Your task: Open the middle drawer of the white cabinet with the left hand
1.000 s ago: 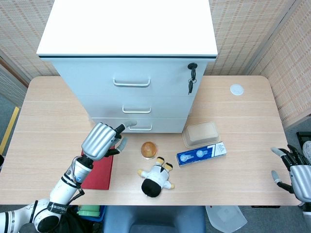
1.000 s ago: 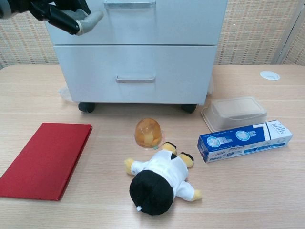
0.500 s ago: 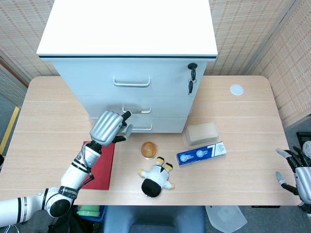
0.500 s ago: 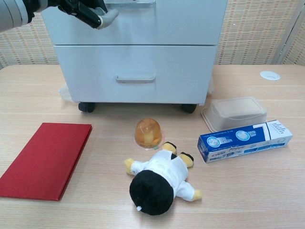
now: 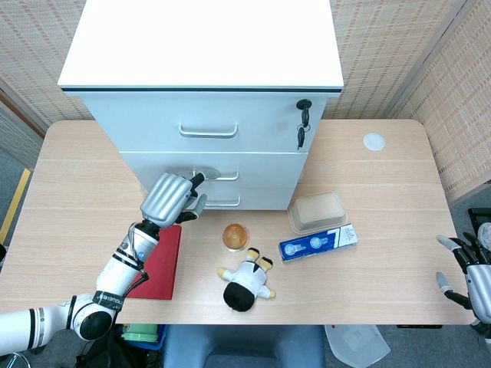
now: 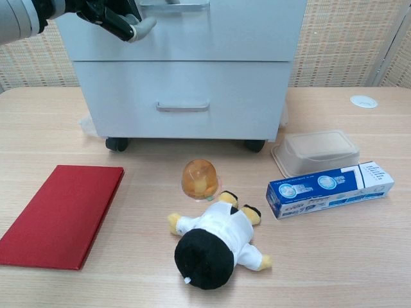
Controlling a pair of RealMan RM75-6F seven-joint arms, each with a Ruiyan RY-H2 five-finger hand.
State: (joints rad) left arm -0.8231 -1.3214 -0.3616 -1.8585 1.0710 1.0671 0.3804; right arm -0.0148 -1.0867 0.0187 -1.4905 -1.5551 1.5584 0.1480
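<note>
Doll lies before cabinet, between book and box

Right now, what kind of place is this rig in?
Probably a lab or office test setup: a white cabinet standing on a wooden table, woven wall panels behind, and staged props like a plush doll.

A pale wood-grain table fills most of the scene, lit evenly. Behind it runs a woven, straw-coloured wall covering (a fine basket-like weave), with a pale vertical strip near the right corner. Grey floor shows at the left.
</note>
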